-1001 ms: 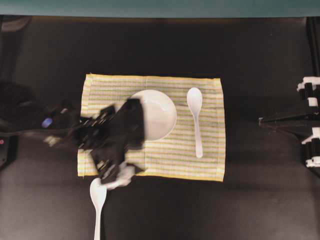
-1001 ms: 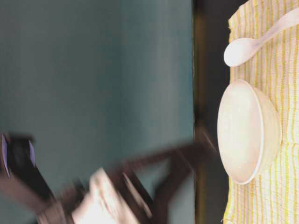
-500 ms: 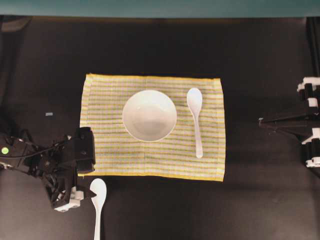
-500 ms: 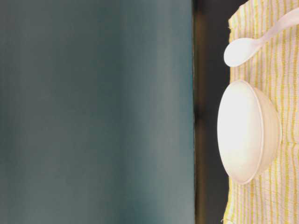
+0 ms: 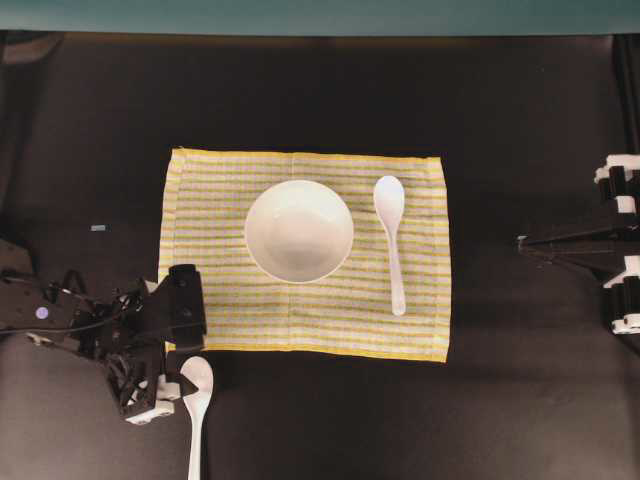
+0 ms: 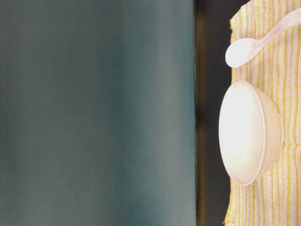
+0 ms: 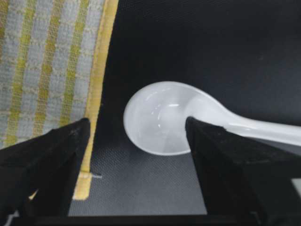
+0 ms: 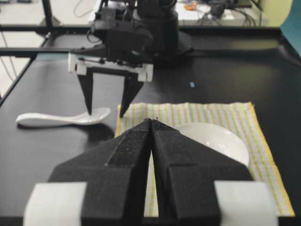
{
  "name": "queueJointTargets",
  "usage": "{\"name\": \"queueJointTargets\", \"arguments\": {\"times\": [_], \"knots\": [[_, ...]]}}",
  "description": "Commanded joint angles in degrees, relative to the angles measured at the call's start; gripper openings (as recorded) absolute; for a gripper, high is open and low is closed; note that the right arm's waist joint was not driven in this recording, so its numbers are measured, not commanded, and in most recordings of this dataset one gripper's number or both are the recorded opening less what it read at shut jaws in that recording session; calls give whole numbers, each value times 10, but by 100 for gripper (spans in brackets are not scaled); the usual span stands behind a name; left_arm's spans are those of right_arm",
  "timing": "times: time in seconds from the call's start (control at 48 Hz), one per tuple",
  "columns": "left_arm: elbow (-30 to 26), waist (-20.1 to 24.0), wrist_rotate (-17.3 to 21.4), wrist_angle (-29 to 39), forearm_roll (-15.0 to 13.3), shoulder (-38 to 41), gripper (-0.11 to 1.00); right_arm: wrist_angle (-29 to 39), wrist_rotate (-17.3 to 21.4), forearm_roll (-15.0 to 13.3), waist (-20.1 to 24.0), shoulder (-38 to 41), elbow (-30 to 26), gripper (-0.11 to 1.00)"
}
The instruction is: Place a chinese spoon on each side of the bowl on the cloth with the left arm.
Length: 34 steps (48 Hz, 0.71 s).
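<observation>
Black right gripper (image 8: pixel 151 123) fills the foreground, its two fingers pressed together, tips meeting in a point. Beyond it, black left gripper (image 8: pixel 107 112) with white crossbar hangs over the black table (image 8: pixel 56 155), fingers spread, tips down around the scoop of a glossy white chinese spoon (image 8: pixel 63 118). Striped yellow-grey cloth (image 8: pixel 244 136) carries a round white bowl (image 8: pixel 218 141), partly hidden

Left gripper (image 5: pixel 172 386) low, jaws spread wide.
Right gripper (image 8: pixel 151 123) parked at the table's side, fingers pressed together.
</observation>
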Motion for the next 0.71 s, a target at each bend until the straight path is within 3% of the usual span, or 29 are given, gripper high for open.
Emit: {"name": "queueJointTargets", "arguments": {"times": [0.0,0.146,0.334,0.542,0.688], "knots": [[-10,0,0,-10,3,0,75,-3,-1,1,0,3,-4,0],[-13,-1,-4,-14,3,-1,56,-3,0,1,1,2,-4,0],[-21,-1,2,-3,3,-20,10,-3,-1,1,0,3,-3,0],[-41,11,9,79,3,-91,8,-3,0,1,0,3,-3,0],[-60,57,64,171,3,-168,7,-5,-1,1,0,3,-3,0]]}}
